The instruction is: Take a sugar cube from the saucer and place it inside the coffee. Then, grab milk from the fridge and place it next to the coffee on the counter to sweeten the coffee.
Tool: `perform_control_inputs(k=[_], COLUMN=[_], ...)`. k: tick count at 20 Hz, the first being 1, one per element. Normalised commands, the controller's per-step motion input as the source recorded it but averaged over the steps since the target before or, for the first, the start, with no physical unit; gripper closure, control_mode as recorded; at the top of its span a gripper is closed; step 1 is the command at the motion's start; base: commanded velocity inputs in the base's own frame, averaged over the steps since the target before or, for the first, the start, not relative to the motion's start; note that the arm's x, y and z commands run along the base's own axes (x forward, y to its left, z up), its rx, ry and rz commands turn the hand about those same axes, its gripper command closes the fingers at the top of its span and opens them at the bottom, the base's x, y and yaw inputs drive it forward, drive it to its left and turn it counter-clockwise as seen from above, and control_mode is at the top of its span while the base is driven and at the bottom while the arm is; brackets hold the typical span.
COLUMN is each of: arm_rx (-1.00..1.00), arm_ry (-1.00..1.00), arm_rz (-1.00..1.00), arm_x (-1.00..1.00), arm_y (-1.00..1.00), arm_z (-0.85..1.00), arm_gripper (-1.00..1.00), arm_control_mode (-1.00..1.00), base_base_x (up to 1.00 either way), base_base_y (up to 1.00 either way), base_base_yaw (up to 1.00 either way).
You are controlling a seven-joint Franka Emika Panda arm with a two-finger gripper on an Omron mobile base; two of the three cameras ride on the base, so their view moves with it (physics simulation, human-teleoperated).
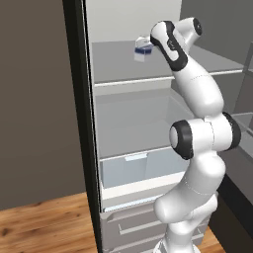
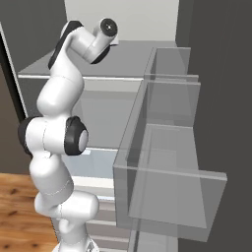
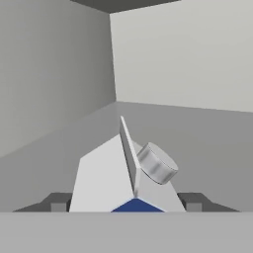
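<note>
The milk (image 1: 142, 53) is a small white carton with a dark blue band, standing on the top shelf of the open fridge (image 1: 128, 123). In the hand view the milk (image 3: 106, 178) sits very close, showing its gabled top and grey round cap. My gripper (image 3: 126, 202) straddles it, one dark fingertip (image 3: 59, 201) against the carton's left side and the other against its right side. The carton stands upright on the shelf. The arm reaches up and into the fridge, and the hand covers the carton's right part in the left base view. The saucer, the coffee and the counter are out of view.
The dark fridge door edge (image 1: 79, 113) stands at the left. Clear door bins (image 2: 167, 162) jut out on the right. A glass shelf (image 1: 133, 81) and grey drawers (image 1: 128, 217) lie below. The fridge back wall (image 3: 183, 54) is some way behind the carton.
</note>
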Motion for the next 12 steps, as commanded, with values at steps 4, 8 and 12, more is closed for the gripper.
perform_control_inputs(k=[4,8,12], arm_rx=[0.00,-0.05,-0.10], arm_ry=[0.00,-0.01,-0.02], arm_rz=[0.10,0.04,0.00], arm_x=[0.00,-0.15,-0.45], arm_y=[0.04,0.18,0.26], arm_z=[0.00,0.00,0.00], arm_gripper=[1.00,1.00,1.00], arm_control_mode=[-1.00,-1.00,-1.00], base_base_x=[0.00,0.00,0.00], base_base_y=[0.00,0.00,0.00], base_base_yaw=[0.00,0.00,0.00])
